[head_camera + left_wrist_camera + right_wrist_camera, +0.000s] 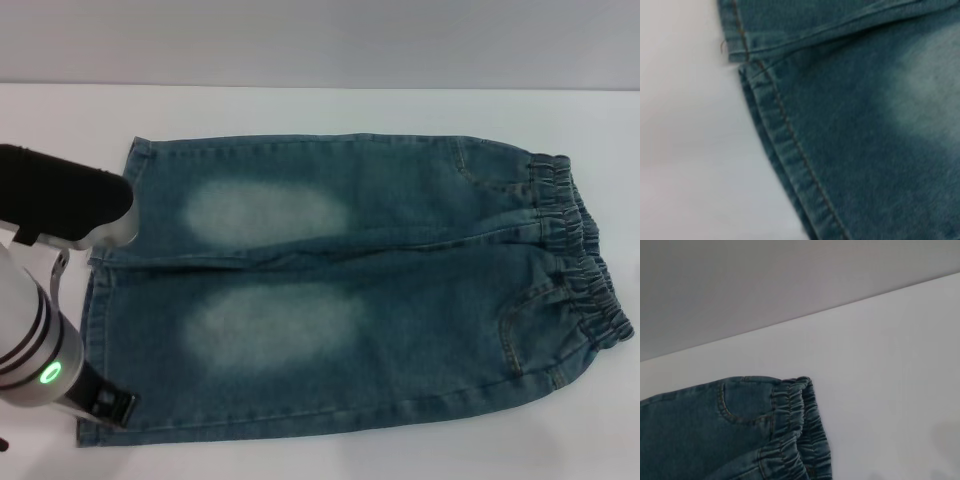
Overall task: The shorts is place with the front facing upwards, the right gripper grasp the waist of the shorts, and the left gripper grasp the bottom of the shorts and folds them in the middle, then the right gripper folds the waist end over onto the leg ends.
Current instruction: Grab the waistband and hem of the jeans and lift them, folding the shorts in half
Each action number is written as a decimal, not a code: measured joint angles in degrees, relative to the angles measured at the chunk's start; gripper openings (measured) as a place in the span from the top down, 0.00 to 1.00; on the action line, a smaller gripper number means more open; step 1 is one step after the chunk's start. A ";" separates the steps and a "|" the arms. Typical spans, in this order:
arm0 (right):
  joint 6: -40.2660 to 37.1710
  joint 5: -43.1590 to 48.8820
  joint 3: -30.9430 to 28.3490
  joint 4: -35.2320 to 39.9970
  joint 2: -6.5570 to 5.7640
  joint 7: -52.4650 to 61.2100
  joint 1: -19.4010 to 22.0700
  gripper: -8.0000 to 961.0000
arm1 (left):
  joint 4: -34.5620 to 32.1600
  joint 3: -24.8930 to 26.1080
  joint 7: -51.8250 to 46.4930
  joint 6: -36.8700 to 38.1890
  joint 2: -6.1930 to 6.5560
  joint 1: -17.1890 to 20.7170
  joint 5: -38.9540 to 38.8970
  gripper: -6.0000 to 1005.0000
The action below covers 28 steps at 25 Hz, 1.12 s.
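**A:** Head view first: what is the biggest thing on the white table [330, 110]?

**B:** The shorts [400, 300], lying flat and front up, spread across most of the table. The legs run to the left and the gathered band sits at the right. A pale faded patch [268, 214] shows on the far leg, another [272, 325] on the near leg.

**A:** And the arms?

**B:** The left arm [40, 345] comes in at the near left, its green light ring lit. The left gripper [112, 405] is low over the near left corner, at or just above the bottom of the shorts [92, 300]. Its fingers are nearly closed, but I cannot tell whether they touch the cloth. Its wrist camera looks straight down on the stitched hem [790, 145] where the two legs meet, so it is close above the leg ends.

**A:** The right gripper?

**B:** Not visible anywhere. Its wrist camera sees the waist of the shorts [800, 430] from off to one side, so I judge it is still standing off from the band.

**A:** Which step, then?

**B:** The opening one, I think: both grasps are yet to be made and nothing is folded. Next, the left gripper needs to pinch the hem, and the right must come in and take the waistband before any lift.
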<state>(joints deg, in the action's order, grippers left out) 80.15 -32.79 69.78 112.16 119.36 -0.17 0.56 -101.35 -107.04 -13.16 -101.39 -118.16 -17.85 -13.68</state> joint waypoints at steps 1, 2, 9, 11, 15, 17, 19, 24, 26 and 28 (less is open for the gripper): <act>0.00 0.00 0.00 -0.01 0.00 0.00 -0.05 0.29 | 0.22 -0.02 -0.11 -0.07 0.00 0.17 0.03 0.91; 0.00 0.00 0.00 -0.01 0.00 0.00 -0.09 0.29 | 0.56 -0.02 -0.17 -0.09 0.01 0.34 -0.01 0.88; -0.03 0.00 0.22 -0.02 -0.08 0.00 -0.47 0.29 | 1.36 -0.06 -0.06 0.55 -0.09 1.00 -0.94 0.69; -0.07 0.00 0.24 -0.02 -0.09 0.00 -0.47 0.29 | 1.69 -0.03 0.03 1.18 -0.10 1.04 -1.07 0.63; -0.07 0.00 0.29 -0.02 -0.10 0.00 -0.47 0.30 | 2.64 -0.05 0.14 2.02 -0.13 0.70 -1.15 0.45; -0.07 -0.03 0.33 -0.01 -0.09 0.00 -0.47 0.30 | 3.44 -0.08 0.20 2.23 -0.14 0.44 -1.24 0.36; -0.06 -0.10 0.35 -0.02 -0.09 0.00 -0.47 0.30 | 4.11 -0.09 0.25 2.43 -0.14 0.32 -1.38 0.28; -0.04 -0.26 0.35 -0.08 -0.09 0.00 -0.53 0.30 | 4.98 -0.09 0.32 2.62 -0.14 0.04 -1.58 0.16; -0.03 -0.27 0.35 -0.09 -0.09 0.00 -0.57 0.30 | 5.14 -0.10 0.38 2.73 -0.14 -0.06 -1.78 0.16; -0.01 -0.29 0.36 -0.10 -0.10 0.00 -0.56 0.30 | 5.63 -0.14 0.45 3.07 -0.14 -0.24 -2.18 0.16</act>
<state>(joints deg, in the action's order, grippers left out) 80.14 -33.07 70.14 112.06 119.26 -0.17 -0.01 -95.73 -107.18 -12.71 -98.32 -118.30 -18.08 -15.86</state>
